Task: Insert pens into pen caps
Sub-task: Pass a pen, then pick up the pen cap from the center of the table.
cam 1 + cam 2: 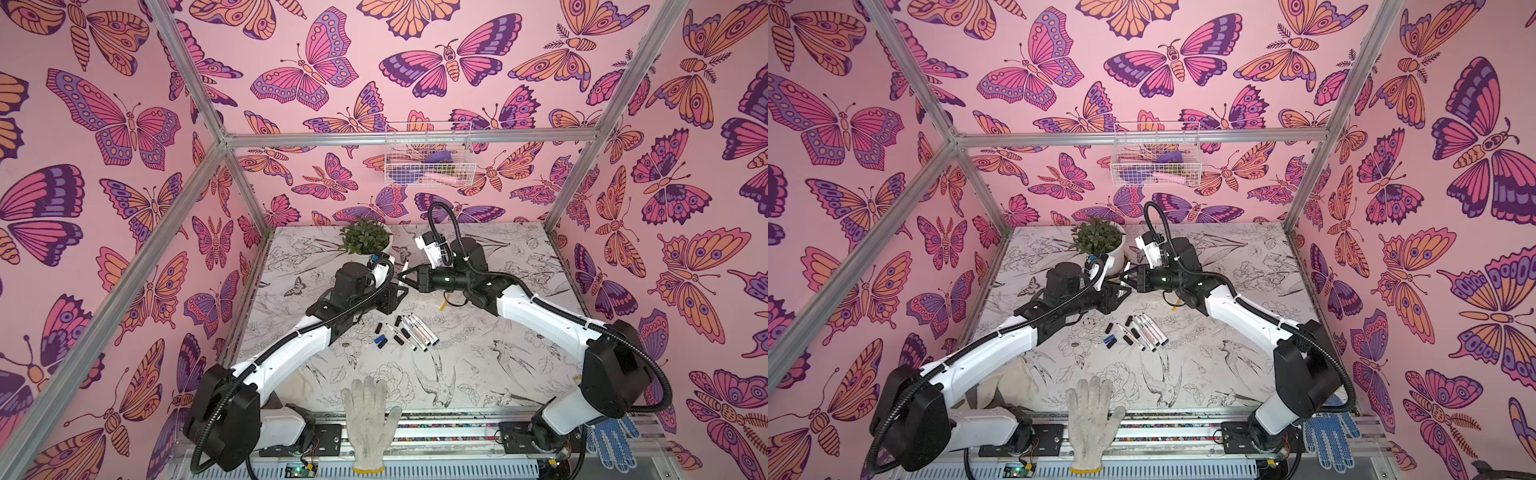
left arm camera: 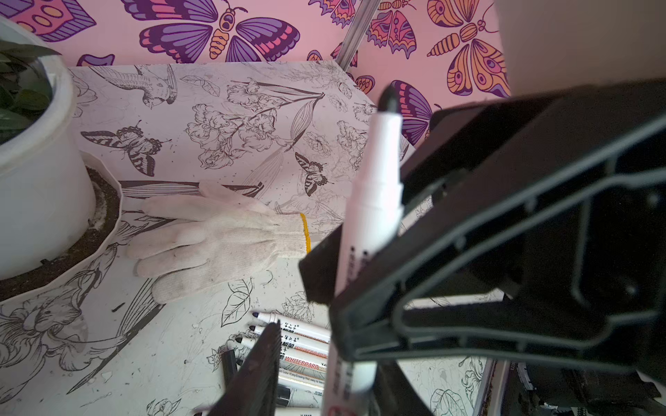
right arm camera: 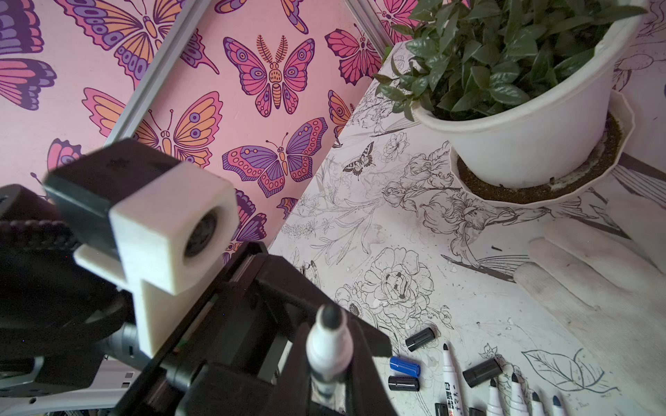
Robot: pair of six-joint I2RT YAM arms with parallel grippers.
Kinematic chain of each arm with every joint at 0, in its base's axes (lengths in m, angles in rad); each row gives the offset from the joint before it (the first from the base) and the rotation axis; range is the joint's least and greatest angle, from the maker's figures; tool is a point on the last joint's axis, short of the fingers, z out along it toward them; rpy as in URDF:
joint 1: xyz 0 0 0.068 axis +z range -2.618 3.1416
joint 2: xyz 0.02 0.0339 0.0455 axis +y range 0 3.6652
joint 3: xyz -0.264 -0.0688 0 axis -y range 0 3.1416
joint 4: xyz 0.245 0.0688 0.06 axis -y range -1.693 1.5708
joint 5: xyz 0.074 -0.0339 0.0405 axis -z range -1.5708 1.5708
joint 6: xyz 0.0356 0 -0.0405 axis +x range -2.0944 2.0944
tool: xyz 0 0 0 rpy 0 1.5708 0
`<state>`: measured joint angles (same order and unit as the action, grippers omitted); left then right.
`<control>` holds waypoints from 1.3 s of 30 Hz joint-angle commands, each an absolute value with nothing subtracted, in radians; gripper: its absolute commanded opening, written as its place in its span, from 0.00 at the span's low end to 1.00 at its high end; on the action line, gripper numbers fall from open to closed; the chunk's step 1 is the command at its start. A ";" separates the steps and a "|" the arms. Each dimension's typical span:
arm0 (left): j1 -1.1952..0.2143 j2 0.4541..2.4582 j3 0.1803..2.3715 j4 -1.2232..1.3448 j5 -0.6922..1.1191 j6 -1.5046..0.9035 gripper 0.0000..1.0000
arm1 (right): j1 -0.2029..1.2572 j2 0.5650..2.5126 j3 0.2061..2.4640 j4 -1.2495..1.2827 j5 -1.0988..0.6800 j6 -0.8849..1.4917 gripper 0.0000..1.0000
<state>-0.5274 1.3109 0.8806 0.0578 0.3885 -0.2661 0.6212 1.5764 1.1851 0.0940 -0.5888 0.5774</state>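
Rear end of the held pen [image 2: 378, 162] is cropped by the left wrist frame edge; mid-barrel is masked by blurred fingers [image 2: 317, 270] of the right gripper [image 1: 402, 276]. In the right wrist view only its tip end is exposed, the barrel is buried between fingers. Contact between the left gripper [image 1: 400, 289] and that pen can't be resolved; in both top views the meeting point is too small. The loose pens [image 2: 302, 342] are partly covered by a defocused finger [image 2: 259, 371] and cropped at the frame edge. Plant pot [image 2: 39, 180] and glove [image 3: 594, 281] are cut off by frame edges. Wire basket [image 1: 428, 153] contents can't be identified.
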 commanded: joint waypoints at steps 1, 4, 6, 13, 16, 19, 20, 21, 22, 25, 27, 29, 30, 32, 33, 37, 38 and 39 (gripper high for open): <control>-0.520 1.299 0.891 0.064 0.382 -0.255 0.36 | 0.614 1.552 1.176 0.111 -0.597 0.583 0.00; -0.520 1.299 0.894 0.064 0.373 -0.252 0.25 | 0.614 1.555 1.175 0.104 -0.596 0.575 0.00; -0.520 1.297 0.897 0.065 0.370 -0.246 0.22 | 0.614 1.555 1.176 0.101 -0.596 0.573 0.00; -0.517 1.284 0.887 0.064 0.363 -0.255 0.01 | 0.612 1.547 1.176 0.064 -0.577 0.548 0.00; -0.507 1.264 0.856 0.063 0.347 -0.281 0.00 | 0.609 1.536 1.184 0.039 -0.568 0.526 0.08; -0.486 1.224 0.816 0.063 0.347 -0.323 0.00 | 0.600 1.512 1.198 0.009 -0.554 0.496 0.36; -0.482 1.214 0.801 0.064 0.342 -0.333 0.00 | 0.597 1.502 1.200 0.005 -0.545 0.488 0.42; -0.475 1.202 0.782 0.064 0.323 -0.348 0.00 | 0.592 1.490 1.198 0.003 -0.542 0.481 0.47; -0.469 1.186 0.759 0.059 0.297 -0.367 0.00 | 0.588 1.475 1.197 -0.004 -0.533 0.471 0.50; -0.441 1.126 0.697 0.028 0.203 -0.424 0.00 | 0.584 1.444 1.186 -0.043 -0.498 0.417 0.53; -0.423 1.082 0.652 0.015 0.167 -0.449 0.00 | 0.587 1.461 1.180 -0.073 -0.494 0.393 0.54; -0.405 1.035 0.612 -0.007 0.120 -0.483 0.00 | 0.608 1.514 1.201 -0.138 -0.499 0.364 0.52; -0.397 1.016 0.598 -0.018 0.100 -0.499 0.00 | 0.626 1.536 1.210 -0.159 -0.491 0.356 0.52; -0.385 0.974 0.571 -0.040 0.057 -0.522 0.00 | 0.660 1.611 1.227 -0.198 -0.473 0.345 0.51; -0.381 0.959 0.563 -0.046 0.047 -0.527 0.00 | 0.674 1.638 1.236 -0.218 -0.463 0.344 0.50; -0.379 0.917 0.549 -0.070 0.024 -0.532 0.00 | 0.740 1.756 1.295 -0.346 -0.409 0.277 0.48; -0.378 0.913 0.548 -0.071 0.021 -0.534 0.00 | 0.754 1.777 1.312 -0.377 -0.389 0.260 0.47; -0.377 0.912 0.548 -0.071 0.017 -0.535 0.00 | 0.766 1.806 1.337 -0.418 -0.364 0.246 0.47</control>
